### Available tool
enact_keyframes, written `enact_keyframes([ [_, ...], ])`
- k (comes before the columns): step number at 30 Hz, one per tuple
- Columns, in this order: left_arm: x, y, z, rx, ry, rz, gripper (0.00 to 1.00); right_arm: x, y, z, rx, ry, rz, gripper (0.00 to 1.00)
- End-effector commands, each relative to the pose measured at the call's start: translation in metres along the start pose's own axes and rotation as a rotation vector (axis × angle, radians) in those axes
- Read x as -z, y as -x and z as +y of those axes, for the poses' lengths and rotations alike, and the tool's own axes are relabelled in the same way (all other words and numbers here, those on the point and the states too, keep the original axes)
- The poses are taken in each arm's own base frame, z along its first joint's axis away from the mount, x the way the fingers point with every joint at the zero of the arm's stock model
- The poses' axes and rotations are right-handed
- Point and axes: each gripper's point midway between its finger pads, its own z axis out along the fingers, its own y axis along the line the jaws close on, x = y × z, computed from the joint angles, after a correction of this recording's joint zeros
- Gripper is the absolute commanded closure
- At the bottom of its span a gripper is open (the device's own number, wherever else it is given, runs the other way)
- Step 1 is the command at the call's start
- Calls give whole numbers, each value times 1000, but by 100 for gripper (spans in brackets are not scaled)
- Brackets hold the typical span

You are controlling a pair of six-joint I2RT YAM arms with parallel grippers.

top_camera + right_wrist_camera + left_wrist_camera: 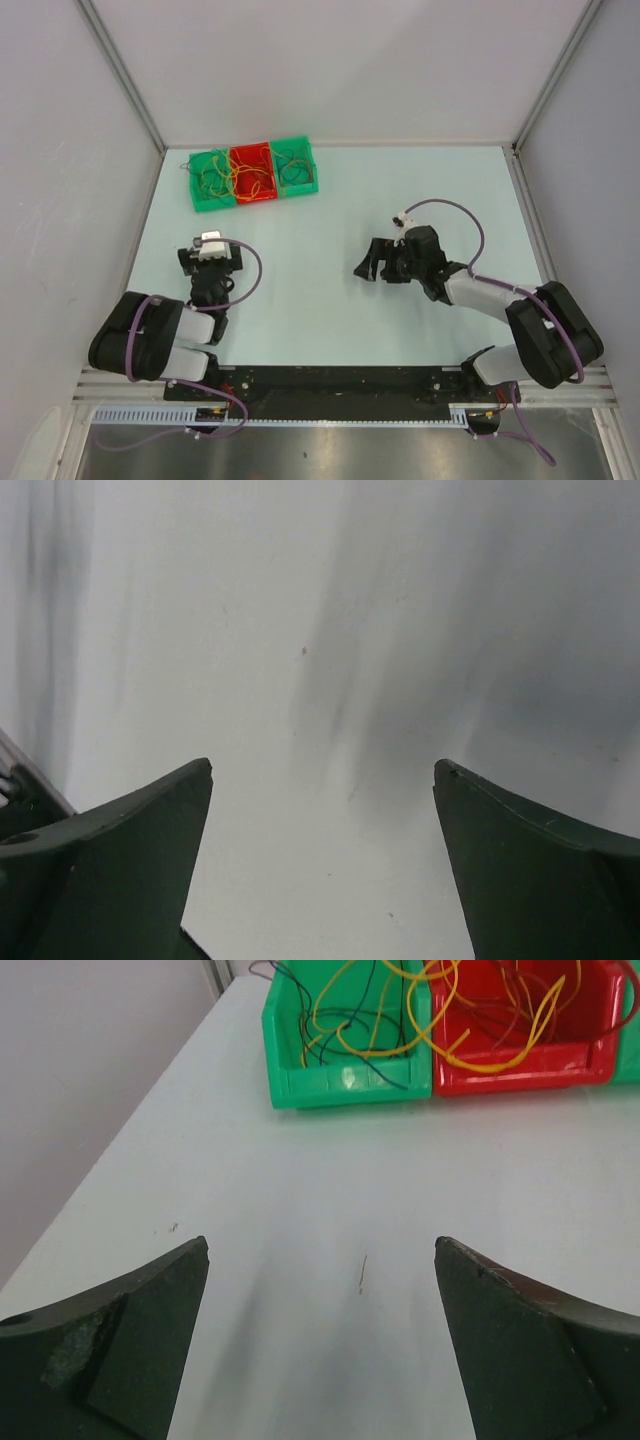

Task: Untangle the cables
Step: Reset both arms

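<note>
1. Cables (pixel 240 178): tangled yellow, orange and dark loops lie in a row of three bins (pixel 215 204) (green, red, green) at 11 o'clock on the table (pixel 320 310).
2. Left gripper (pixel 322 1245): jaws wide, nothing between them. It sits at 9 o'clock, facing the bins, well apart from them.
3. Right gripper (pixel 322 765): jaws wide, nothing held. It sits over the table, just off centre toward 4 o'clock.

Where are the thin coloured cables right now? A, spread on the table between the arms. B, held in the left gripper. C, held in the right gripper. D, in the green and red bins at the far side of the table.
D: the cables lie looped in the bins, while the left gripper and right gripper are open and empty.
</note>
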Motion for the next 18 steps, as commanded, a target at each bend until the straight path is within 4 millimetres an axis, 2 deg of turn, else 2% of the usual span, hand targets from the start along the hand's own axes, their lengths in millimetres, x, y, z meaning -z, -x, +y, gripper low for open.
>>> enact_keyframes([
  [1, -17, 42, -4, 110, -20, -114, 0, 17, 68, 0, 86, -126, -211, 0],
  [5, -17, 43, -3, 114, -19, -121, 0, 41, 110, -6, 170, -248, -364, 0],
  [6, -18, 43, -4, 115, -20, -119, 0, 53, 124, -19, 184, -353, -424, 0],
  [8, -18, 43, -3, 113, -18, -118, 0, 74, 140, -31, 202, -462, -502, 0],
  [9, -18, 43, -4, 113, -19, -119, 0, 90, 146, -51, 220, -600, -542, 0],
  [13, -18, 43, -4, 114, -20, -118, 0, 120, 149, -97, 318, -898, -541, 0],
  [16, -18, 43, -3, 114, -18, -118, 0, 123, 140, -124, 329, -992, -480, 0],
  [18, -18, 43, -3, 114, -18, -118, 0, 116, 138, -130, 325, -959, -479, 0],
])
